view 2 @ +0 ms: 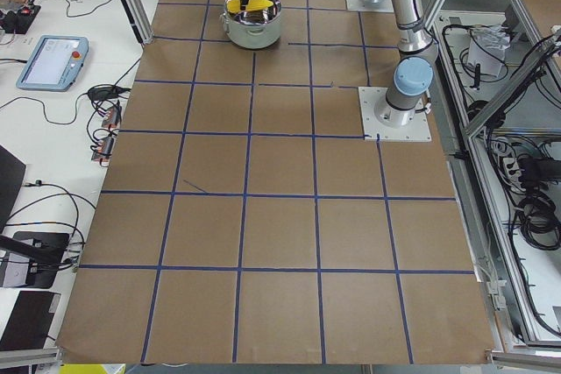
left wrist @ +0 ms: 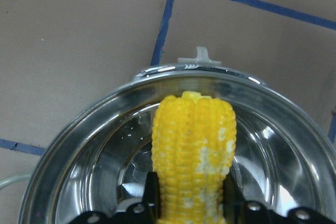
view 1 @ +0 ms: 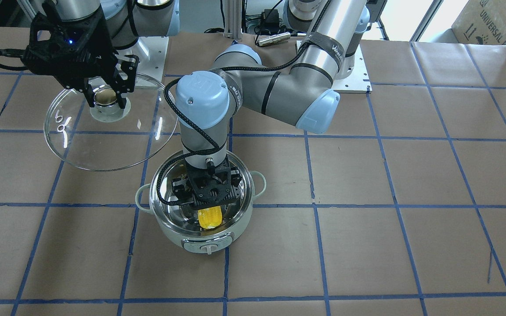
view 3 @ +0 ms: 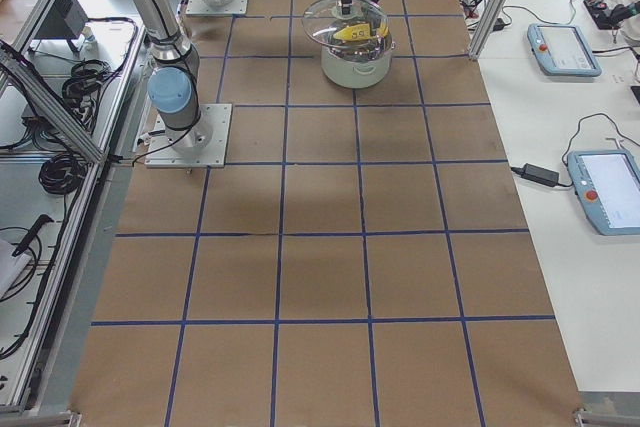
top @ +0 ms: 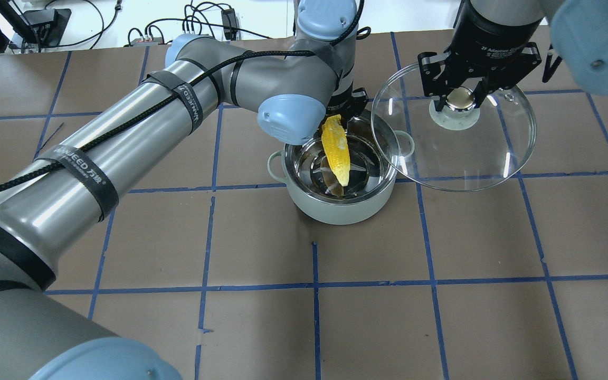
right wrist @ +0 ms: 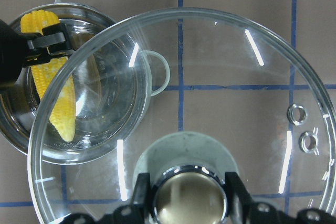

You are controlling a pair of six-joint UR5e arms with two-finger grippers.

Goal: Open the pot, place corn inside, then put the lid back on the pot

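The pale mint pot point(top: 341, 208) stands open mid-table; its rim also shows in the front view point(view 1: 158, 206) and the left wrist view point(left wrist: 105, 108). My left gripper point(view 1: 204, 197) is opening around the yellow corn point(top: 335, 150), which is tilted over the pot's steel interior, pointed end down; the corn also shows in the left wrist view point(left wrist: 194, 156) and the right wrist view point(right wrist: 55, 95). My right gripper point(top: 459, 97) is shut on the knob point(right wrist: 189, 195) of the clear glass lid point(top: 473, 153) and holds it raised beside the pot, overlapping its rim.
The table is covered in brown paper with a blue tape grid point(top: 314, 285). The arms' base plates point(view 1: 349, 66) sit at the robot's edge. Tablets and cables point(view 3: 600, 187) lie on the side bench past the table's far edge.
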